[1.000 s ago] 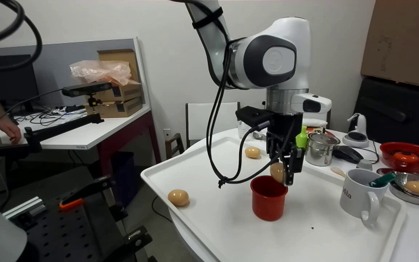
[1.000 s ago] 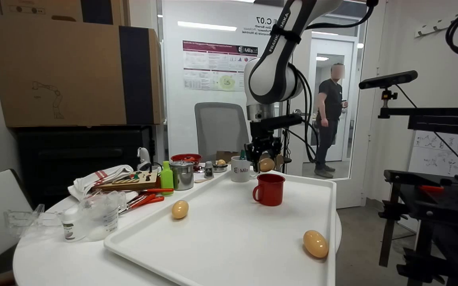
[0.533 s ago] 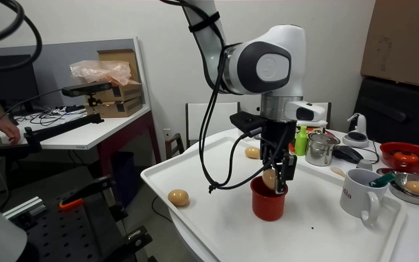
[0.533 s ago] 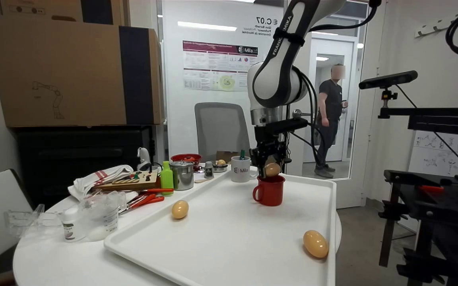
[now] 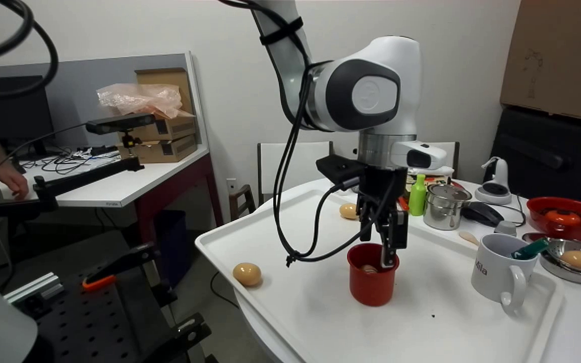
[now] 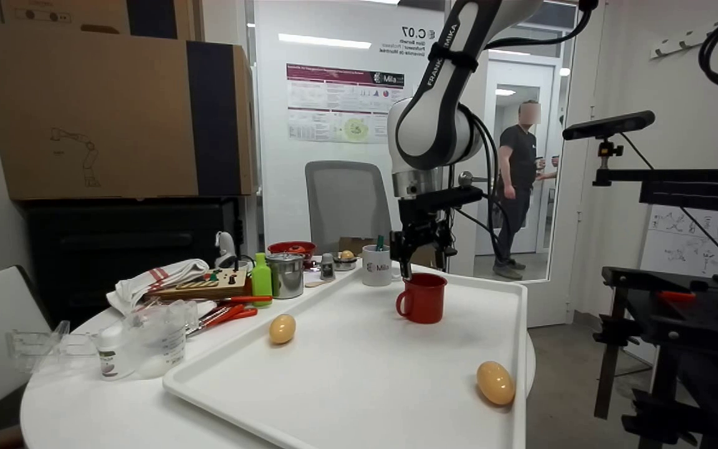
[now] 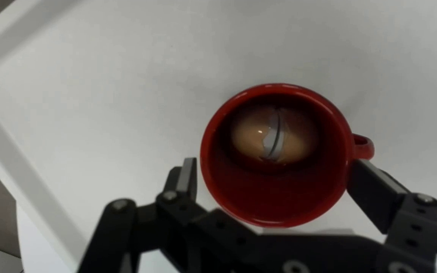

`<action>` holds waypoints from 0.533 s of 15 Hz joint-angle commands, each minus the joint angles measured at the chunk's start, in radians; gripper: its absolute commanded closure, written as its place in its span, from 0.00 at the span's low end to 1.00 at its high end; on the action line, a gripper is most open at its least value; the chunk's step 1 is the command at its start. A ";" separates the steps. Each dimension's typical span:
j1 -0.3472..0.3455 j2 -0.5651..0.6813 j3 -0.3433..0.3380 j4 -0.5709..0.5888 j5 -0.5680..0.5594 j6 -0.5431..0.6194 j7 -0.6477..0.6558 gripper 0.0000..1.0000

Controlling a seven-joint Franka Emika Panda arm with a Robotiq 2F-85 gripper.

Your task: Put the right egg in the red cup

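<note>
One egg (image 7: 269, 134) (jaws now parted) has entered the red cup (image 6: 426, 304).

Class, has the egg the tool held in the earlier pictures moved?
Yes, down: in an exterior view, the egg now sits inside the unmoved red cup.

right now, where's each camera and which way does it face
In an exterior view: apart from the arm, facing down across the tray to a pale wall; arm and gripper show.
In an exterior view: also apart, facing across the tray to a poster; arm and gripper show.
Wrist view: on the arm's end, facing down at the egg inside the red cup; fingers show at bottom.
Both exterior views share the red cup and pale mug.
</note>
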 commanded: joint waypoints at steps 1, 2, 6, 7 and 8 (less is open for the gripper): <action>0.008 -0.020 0.004 -0.014 -0.008 0.026 -0.014 0.00; 0.009 -0.019 0.009 -0.013 -0.013 0.039 -0.027 0.00; 0.008 -0.049 0.044 -0.034 -0.028 0.142 -0.111 0.00; 0.007 -0.057 0.053 -0.040 -0.029 0.170 -0.132 0.00; 0.007 -0.064 0.059 -0.047 -0.031 0.197 -0.149 0.00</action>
